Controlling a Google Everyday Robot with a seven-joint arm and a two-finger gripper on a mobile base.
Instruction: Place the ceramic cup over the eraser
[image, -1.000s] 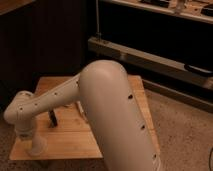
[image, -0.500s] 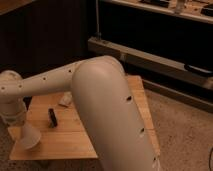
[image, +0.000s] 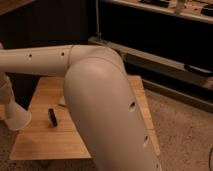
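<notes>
Your gripper (image: 7, 102) at the desk's (image: 45, 142) left edge has lifted the cup (image: 16, 117), fingers holding it tilted mouth-down, left of the eraser (image: 52, 116), so covering comes next.

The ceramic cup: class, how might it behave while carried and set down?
The ceramic cup looks rigid and probably breakable. Held tilted at the end effector, left of the eraser, its smooth tapered wall may slip. Its wide mouth should sit steadily inverted on the wooden table.
</notes>
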